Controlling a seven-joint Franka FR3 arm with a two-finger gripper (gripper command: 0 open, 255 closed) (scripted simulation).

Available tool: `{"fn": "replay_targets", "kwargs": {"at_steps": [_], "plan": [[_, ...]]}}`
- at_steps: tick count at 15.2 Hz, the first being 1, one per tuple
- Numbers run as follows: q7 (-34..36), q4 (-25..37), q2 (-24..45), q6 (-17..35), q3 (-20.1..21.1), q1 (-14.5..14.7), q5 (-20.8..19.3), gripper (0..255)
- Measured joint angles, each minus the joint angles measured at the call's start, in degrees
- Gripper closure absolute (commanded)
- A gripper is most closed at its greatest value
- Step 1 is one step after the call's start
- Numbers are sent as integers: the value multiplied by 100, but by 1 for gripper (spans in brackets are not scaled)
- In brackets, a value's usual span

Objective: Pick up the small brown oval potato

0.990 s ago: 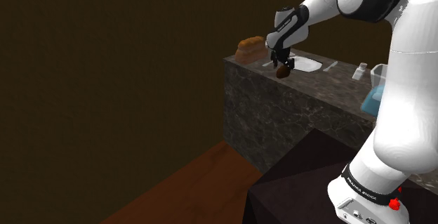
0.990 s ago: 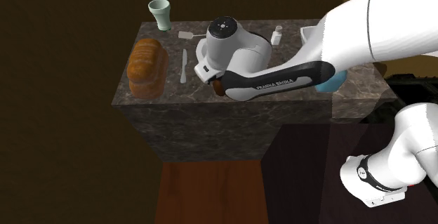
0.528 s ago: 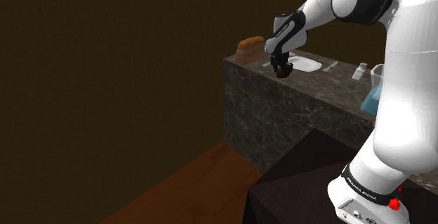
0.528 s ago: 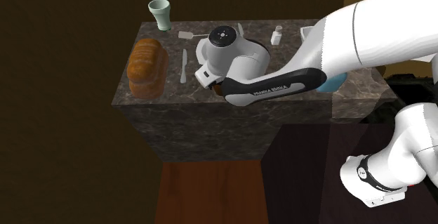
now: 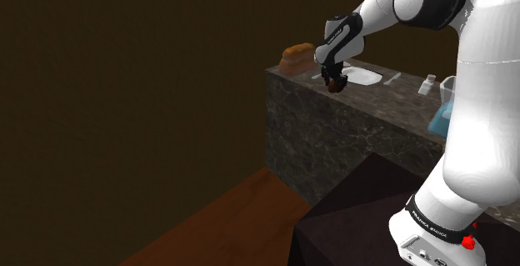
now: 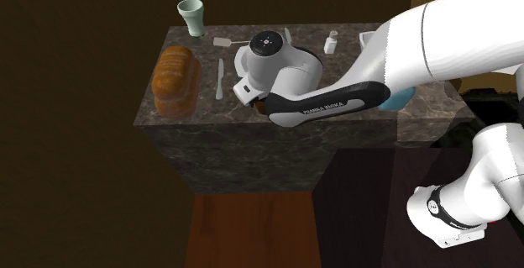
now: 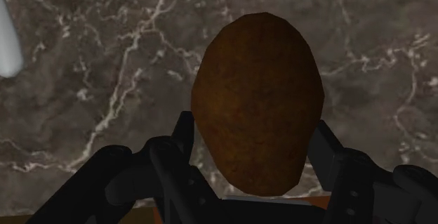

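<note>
End effector (image 7: 253, 135) clamped on potato (image 7: 257, 96), fingers near one end, over counter (image 7: 98, 68). Risk: rounded spud may pivot/slip out & roll off counter's edge.

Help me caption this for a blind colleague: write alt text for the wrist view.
A brown oval potato is clasped between the two black fingers of the gripper, seen from just behind them. Beyond it lies a dark stone countertop with pale veins.
</note>
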Motion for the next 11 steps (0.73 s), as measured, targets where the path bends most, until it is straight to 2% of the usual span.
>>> {"fn": "replay_targets", "kwargs": {"at_steps": [11], "plan": [[5,201,-438,-599,-103,107,-182,255]]}}
